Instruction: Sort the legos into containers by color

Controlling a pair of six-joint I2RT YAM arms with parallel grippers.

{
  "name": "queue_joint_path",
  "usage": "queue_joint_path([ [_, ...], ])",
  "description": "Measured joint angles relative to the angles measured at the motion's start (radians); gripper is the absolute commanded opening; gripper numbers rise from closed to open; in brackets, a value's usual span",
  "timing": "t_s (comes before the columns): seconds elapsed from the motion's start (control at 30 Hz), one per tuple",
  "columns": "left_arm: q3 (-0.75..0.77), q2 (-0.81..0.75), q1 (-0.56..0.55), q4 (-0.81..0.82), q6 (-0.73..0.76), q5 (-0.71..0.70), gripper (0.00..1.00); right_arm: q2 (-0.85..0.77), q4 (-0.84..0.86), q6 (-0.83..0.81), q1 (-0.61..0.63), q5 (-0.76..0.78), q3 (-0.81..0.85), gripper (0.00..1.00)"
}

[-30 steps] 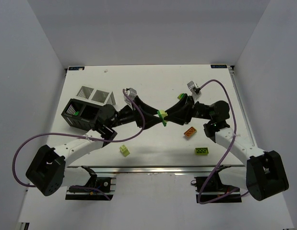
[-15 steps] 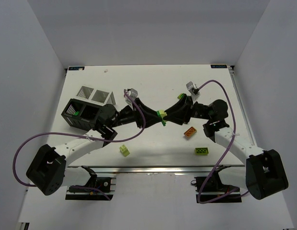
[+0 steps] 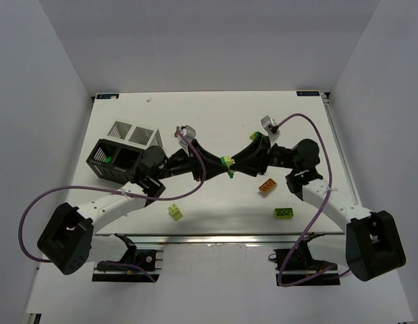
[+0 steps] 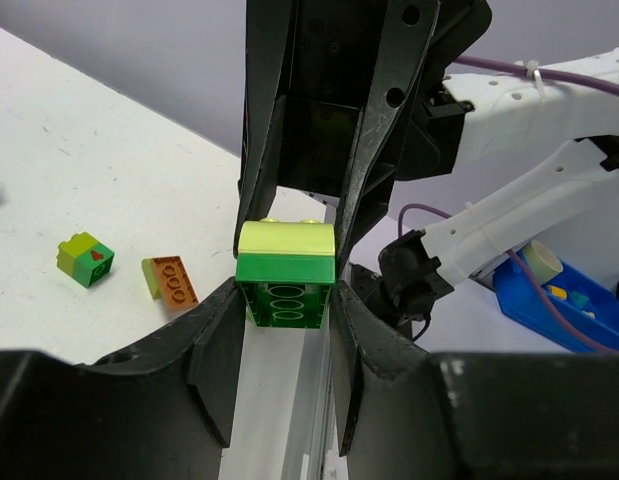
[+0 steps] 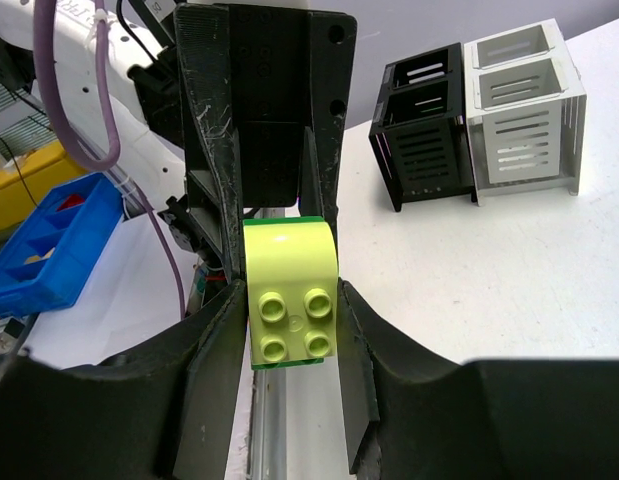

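Top external: stacked legos [image 3: 227, 161] clamped between left gripper [image 4: 285, 308] and right gripper [image 5: 289, 325].

The white table [image 3: 215, 115] has a plain, lightly scuffed top. On its far left stand two slatted boxes side by side and touching: the black container [image 3: 114, 162] nearer the front, the white container [image 3: 132, 133] behind it, each split into two compartments. Three loose bricks lie on the front half, well apart from the boxes. A lime brick [image 3: 175, 212] sits left of centre near the front edge. An orange brick [image 3: 267, 186] lies right of centre, and a green brick [image 3: 283, 213] lies just in front of it and slightly to the right, close to the front edge. The far half of the top carries the boxes and another green brick.
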Motion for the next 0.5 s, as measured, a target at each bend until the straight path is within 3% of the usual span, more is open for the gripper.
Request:
queue_joint_path([
  [0.5,0.053,-0.098,0.037,-0.299,0.209,-0.056,0.0,-0.019,-0.023,-0.032,-0.032,0.01,-0.001,0.0],
])
